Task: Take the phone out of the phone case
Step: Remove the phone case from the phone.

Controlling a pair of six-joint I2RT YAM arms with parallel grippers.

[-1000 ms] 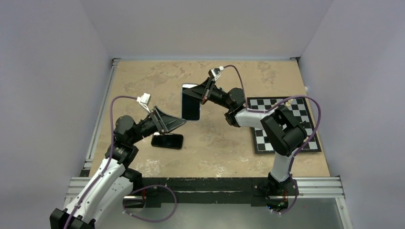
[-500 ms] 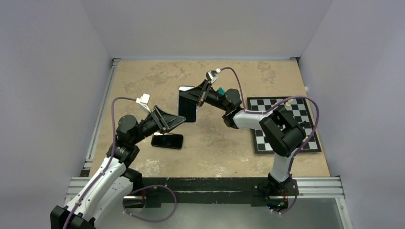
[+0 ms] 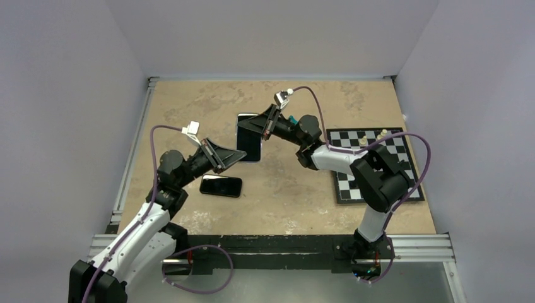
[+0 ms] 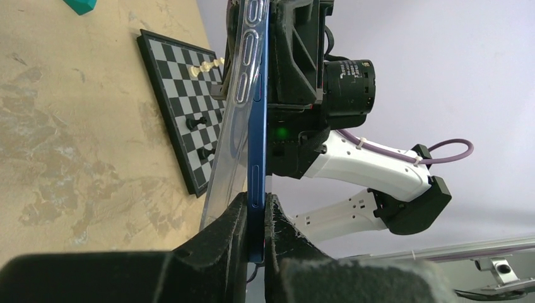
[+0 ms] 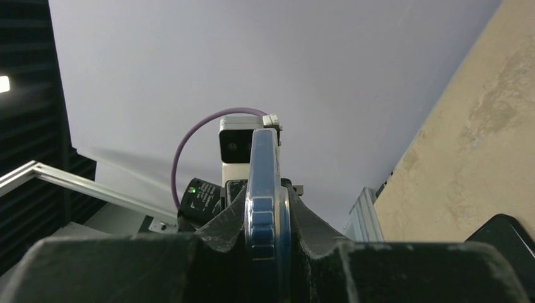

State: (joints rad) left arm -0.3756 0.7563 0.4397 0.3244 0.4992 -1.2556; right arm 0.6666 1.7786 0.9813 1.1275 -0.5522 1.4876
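A blue phone (image 3: 249,137) in a clear case is held in the air between both grippers, above the tan table. My left gripper (image 3: 238,155) is shut on the phone's bare blue edge (image 4: 257,126). There the clear case (image 4: 232,113) has peeled away from the phone and stands apart to the left of it. My right gripper (image 3: 260,128) is shut on the far end, where the case still wraps the phone (image 5: 265,183). The right fingers (image 5: 312,227) press on both of its faces.
A second black phone (image 3: 221,186) lies flat on the table under my left gripper. A chessboard (image 3: 372,165) with a few pieces lies at the right; it also shows in the left wrist view (image 4: 183,95). A small teal object (image 4: 79,5) sits behind the right wrist.
Both grippers and the held phone have shifted slightly. The right arm's elbow has moved a little. The left gripper has closed; the right grip is unchanged.
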